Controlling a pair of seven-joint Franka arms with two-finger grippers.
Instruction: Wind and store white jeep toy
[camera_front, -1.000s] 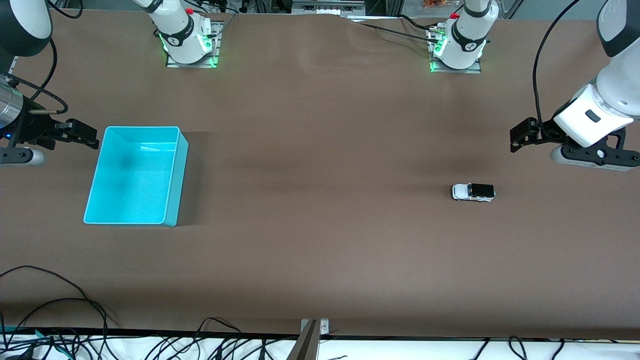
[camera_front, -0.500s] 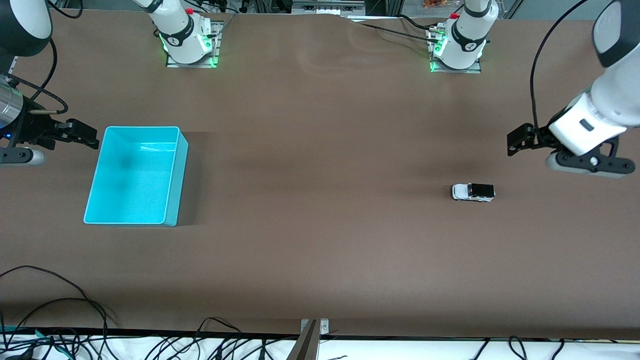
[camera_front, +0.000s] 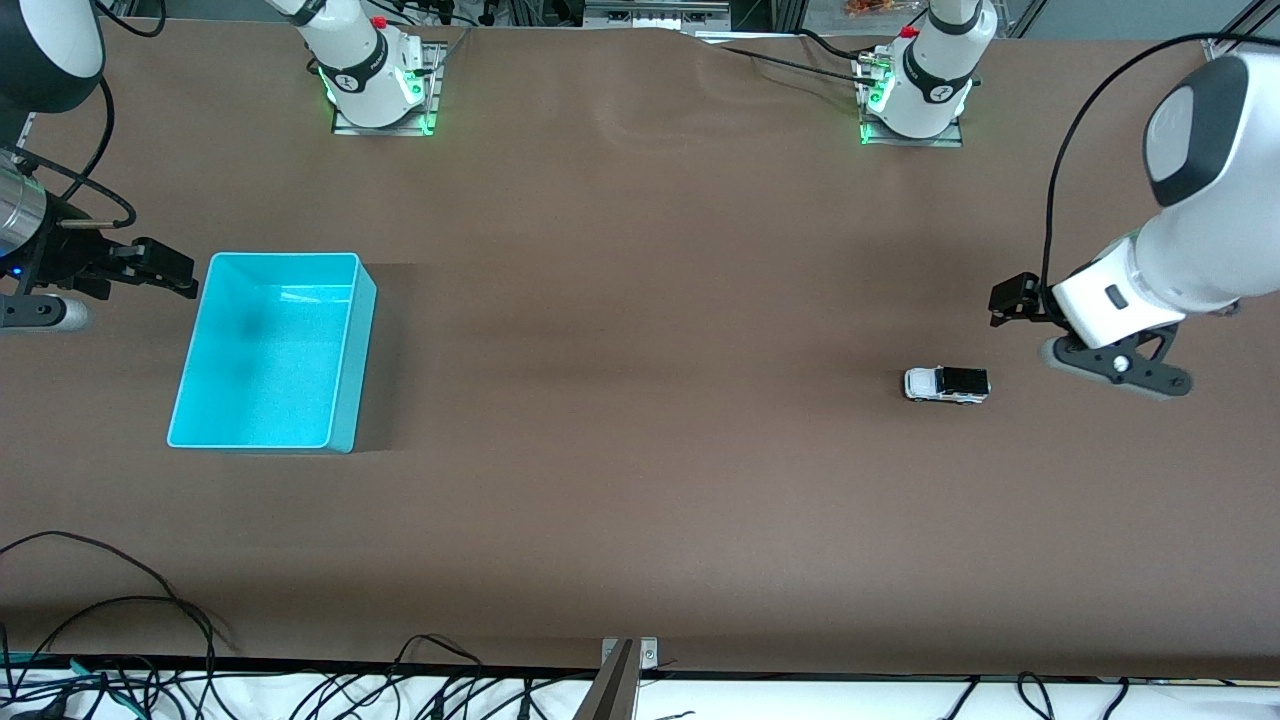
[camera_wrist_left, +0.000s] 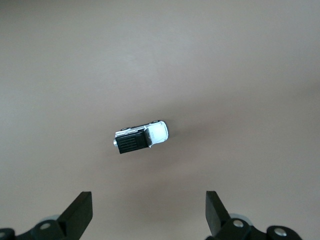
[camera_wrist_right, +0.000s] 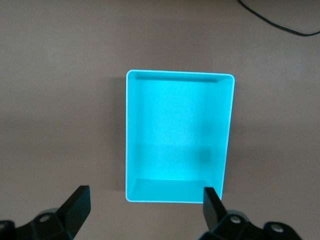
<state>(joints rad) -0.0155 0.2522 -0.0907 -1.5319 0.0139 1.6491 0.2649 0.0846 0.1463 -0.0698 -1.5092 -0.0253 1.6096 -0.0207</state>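
White jeep toy (camera_front: 946, 384) on table, untouched

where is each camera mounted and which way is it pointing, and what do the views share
Front view: high across the table, facing both arm bases; shows the left gripper and right gripper above the brown table.
Left wrist view: looks down past its open fingers at the tiny white jeep toy with black roof.
Right wrist view: looks down past its open fingers into the cyan plastic bin.
Shared: jeep and bin each also show in the front view.
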